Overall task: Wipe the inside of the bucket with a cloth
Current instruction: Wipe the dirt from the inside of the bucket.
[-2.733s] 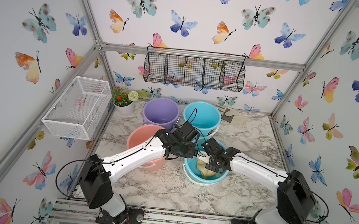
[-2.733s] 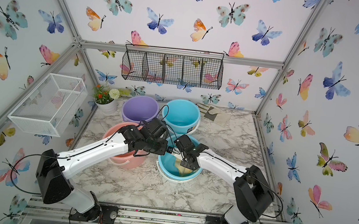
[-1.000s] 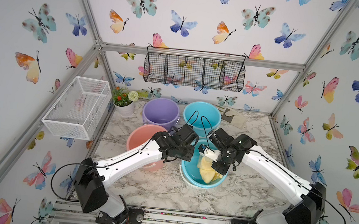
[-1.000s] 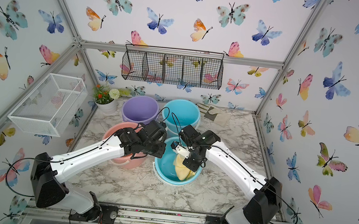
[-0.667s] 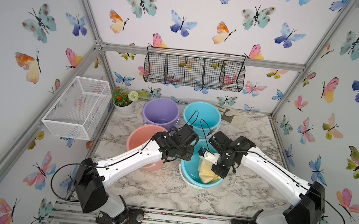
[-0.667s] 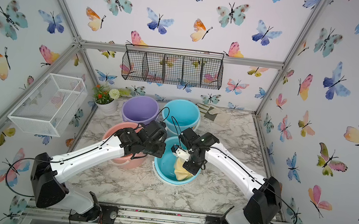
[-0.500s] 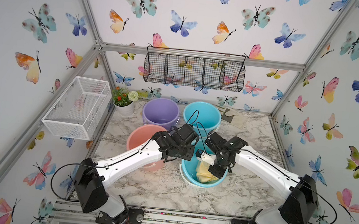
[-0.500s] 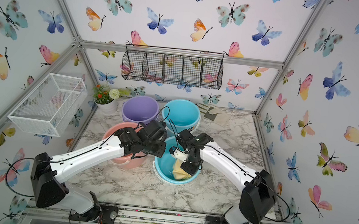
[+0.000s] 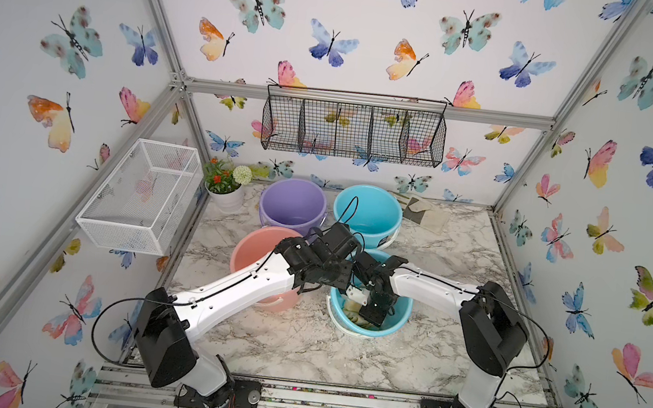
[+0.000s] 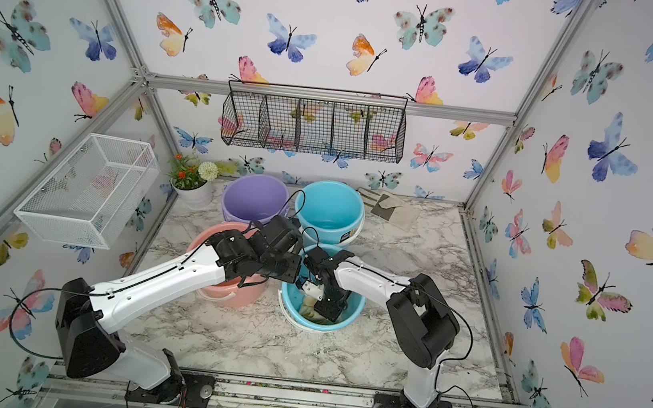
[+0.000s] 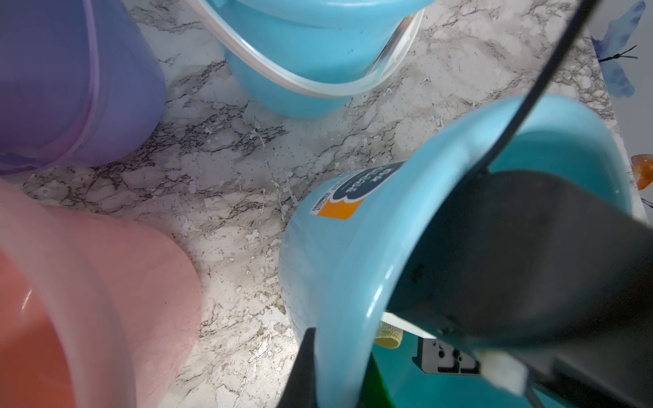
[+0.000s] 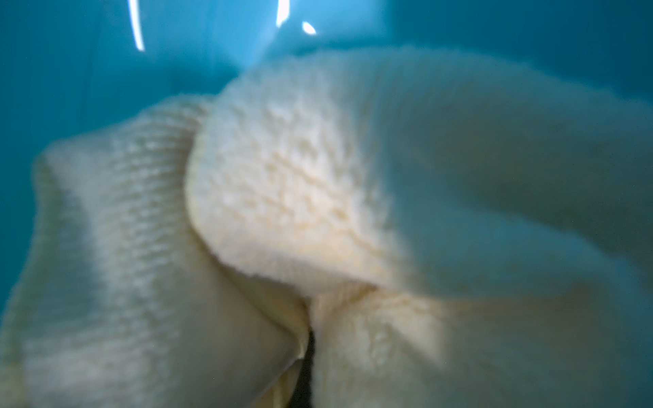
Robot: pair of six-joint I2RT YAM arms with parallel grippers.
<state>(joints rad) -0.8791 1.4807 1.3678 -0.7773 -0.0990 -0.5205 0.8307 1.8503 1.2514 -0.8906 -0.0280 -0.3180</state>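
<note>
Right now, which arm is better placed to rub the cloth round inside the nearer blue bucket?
Right. The right tool is down inside the nearer blue bucket, shut on the yellow cloth; the left tool is clamped on its rim, probably steadying it.

Cloth (image 12: 282, 194): pale yellow, ribbed.
Bucket (image 9: 398, 323): sky blue; label (image 11: 349, 197) orange and navy.
Rear bucket (image 9: 369, 218): blue.
Lilac bucket (image 9: 292, 205).
Pink bucket (image 9: 257, 247).
Table (image 9: 300, 344): white marble, grey veins.
Walls (image 9: 377, 39): white, multicoloured butterflies.
Wall basket (image 9: 354, 133): black.
Side basket (image 9: 141, 196): white.
</note>
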